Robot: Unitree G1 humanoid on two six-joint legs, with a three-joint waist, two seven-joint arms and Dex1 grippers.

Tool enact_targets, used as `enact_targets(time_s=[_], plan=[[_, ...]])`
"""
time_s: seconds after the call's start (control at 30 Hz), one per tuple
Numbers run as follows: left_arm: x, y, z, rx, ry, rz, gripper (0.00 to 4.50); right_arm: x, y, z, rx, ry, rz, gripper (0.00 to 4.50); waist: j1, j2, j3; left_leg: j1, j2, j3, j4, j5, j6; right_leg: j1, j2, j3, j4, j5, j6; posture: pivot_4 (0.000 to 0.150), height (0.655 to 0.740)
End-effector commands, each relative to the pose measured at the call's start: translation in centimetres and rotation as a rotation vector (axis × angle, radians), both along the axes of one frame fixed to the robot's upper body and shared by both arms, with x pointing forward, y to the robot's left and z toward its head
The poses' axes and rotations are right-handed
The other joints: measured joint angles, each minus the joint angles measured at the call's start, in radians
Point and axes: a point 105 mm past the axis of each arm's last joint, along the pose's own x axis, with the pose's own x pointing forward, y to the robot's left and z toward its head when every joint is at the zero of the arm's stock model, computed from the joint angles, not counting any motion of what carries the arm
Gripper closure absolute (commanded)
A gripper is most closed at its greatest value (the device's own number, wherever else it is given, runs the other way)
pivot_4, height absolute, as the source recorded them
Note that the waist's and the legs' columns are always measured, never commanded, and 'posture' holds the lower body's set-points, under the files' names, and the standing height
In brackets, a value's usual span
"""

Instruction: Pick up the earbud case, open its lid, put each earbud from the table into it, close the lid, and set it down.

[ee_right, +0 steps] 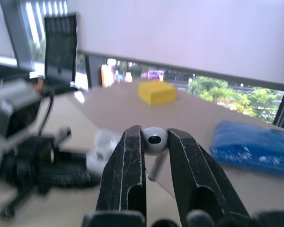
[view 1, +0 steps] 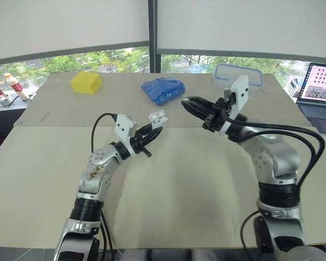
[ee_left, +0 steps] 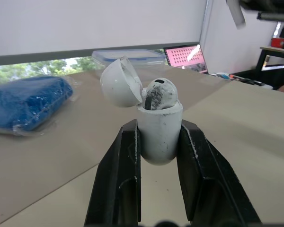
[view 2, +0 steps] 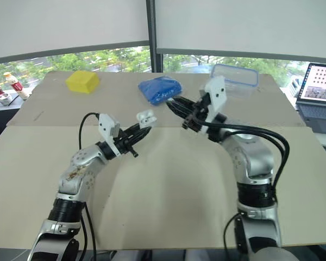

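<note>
My left gripper (view 1: pixel 155 128) is shut on the white earbud case (ee_left: pixel 158 130), held up above the table with its lid (ee_left: pixel 119 82) swung open. One earbud (ee_left: pixel 159 94) sits in the case. The case (view 1: pixel 157 116) hangs over the middle of the table. My right gripper (view 1: pixel 186 103) is shut on a second white earbud (ee_right: pixel 154 139), its stem pointing down between the fingers. It hovers a short way to the right of the case, tips aimed at it. In the right wrist view the left gripper (ee_right: pixel 92 163) and case appear blurred ahead.
A blue cloth bundle (view 1: pixel 163 89) lies at the back centre, a yellow sponge (view 1: pixel 86 82) at the back left, and a clear lidded container (view 1: pixel 239 74) at the back right. A laptop (view 1: pixel 319 89) stands off the table's right edge. Small bottles (view 1: pixel 13 84) stand far left.
</note>
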Motion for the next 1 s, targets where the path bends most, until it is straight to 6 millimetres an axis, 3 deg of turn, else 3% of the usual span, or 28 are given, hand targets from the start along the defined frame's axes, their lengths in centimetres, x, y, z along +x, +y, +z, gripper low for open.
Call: enact_targets(time_s=[0.03, 0.33, 1.0], plan=[[-0.7, -0.9, 2.1, -0.02, -0.051, -0.07, 3.95, -0.3, 0.6, 1.5, 0.08, -0.033, -0.036, 4.15, -0.001, 0.0, 0.0, 0.0, 0.0, 0.0, 0.0, 0.0, 0.0, 0.0, 0.0, 0.0, 0.0, 0.0, 0.0, 0.15, 0.74], [-0.6, -1.4, 2.6, -0.017, -0.056, -0.105, 3.95, 0.2, 1.9, 0.0, 0.175, 0.051, -0.028, 4.15, -0.024, 0.0, 0.0, 0.004, -0.001, 0.0, -0.001, -0.001, 0.005, 0.001, 0.002, 0.0, 0.002, 0.001, -0.001, 0.15, 0.74], [-1.7, -2.3, 3.1, -0.051, -0.061, -0.162, 3.95, 0.1, 2.4, -2.2, 0.065, 0.053, -0.031, 4.15, -0.027, 0.0, 0.0, 0.005, 0.0, 0.001, -0.002, -0.001, 0.005, 0.001, 0.003, 0.001, 0.005, 0.001, -0.002, 0.15, 0.74]])
